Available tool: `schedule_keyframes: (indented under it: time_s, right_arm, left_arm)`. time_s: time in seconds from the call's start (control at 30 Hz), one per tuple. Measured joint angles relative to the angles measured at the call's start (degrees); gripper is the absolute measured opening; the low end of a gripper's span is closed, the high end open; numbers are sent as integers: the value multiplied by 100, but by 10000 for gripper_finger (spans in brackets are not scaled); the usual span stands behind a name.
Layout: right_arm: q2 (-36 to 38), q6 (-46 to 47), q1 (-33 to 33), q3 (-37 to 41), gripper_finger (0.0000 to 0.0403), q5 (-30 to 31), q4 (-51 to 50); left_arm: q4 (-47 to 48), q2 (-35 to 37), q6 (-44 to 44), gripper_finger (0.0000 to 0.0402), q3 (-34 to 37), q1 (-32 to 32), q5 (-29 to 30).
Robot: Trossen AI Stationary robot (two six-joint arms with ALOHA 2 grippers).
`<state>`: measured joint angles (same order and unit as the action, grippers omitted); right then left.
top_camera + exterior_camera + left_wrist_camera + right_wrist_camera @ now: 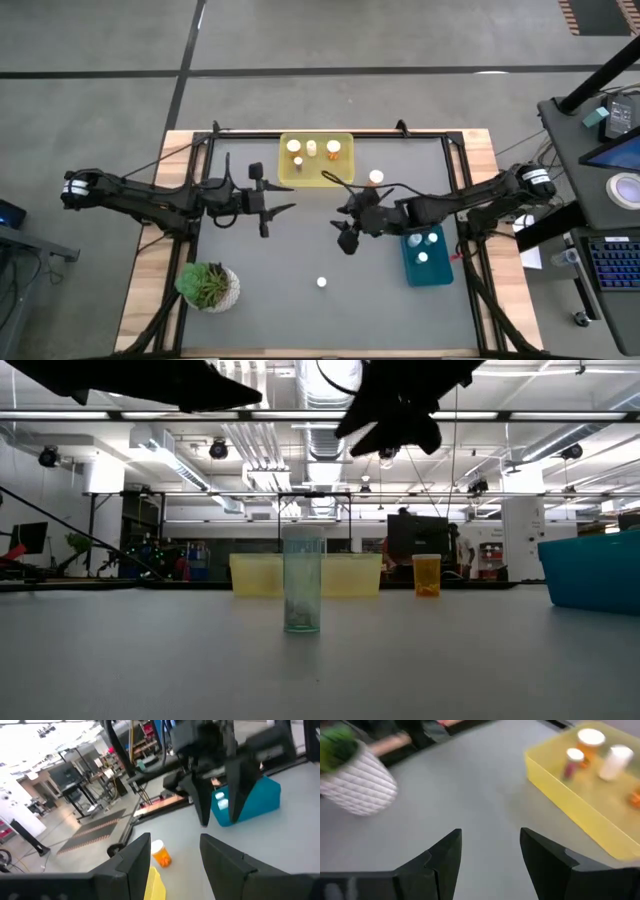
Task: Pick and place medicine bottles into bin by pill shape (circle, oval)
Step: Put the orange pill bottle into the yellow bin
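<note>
My left gripper (280,206) (172,840) hovers open over the table's middle left, nothing between its fingers. My right gripper (343,226) (490,832) hangs open above the table's centre, also with nothing in it. A small clear medicine bottle (322,283) (302,592) stands upright on the table nearer the front. An orange bottle with a white cap (376,177) (161,854) stands right of the yellow bin (316,175) (570,805), which holds several bottles. The teal bin (412,270) (260,800) at the right holds white-capped bottles.
A potted green plant in a white ribbed pot (208,285) (357,782) stands at the near left. A black frame rail (330,135) runs along the table's far edge. Open grey tabletop lies between the two bins and around the clear bottle.
</note>
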<state>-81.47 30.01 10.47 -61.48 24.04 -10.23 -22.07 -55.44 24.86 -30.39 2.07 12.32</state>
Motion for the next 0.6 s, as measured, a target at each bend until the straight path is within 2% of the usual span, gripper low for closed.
schedule_keyframes:
  time_s: [0.27, 0.6]
  right_arm:
    - [-688, 378, -616, -1087, 194, 19, -1769]
    - [-1146, 1151, -1633, -1570, 194, 100, -3774]
  left_arm:
    - [-8, 100, 3, 156, 79, -7, -2]
    - [-26, 128, -13, 156, 90, -7, -3]
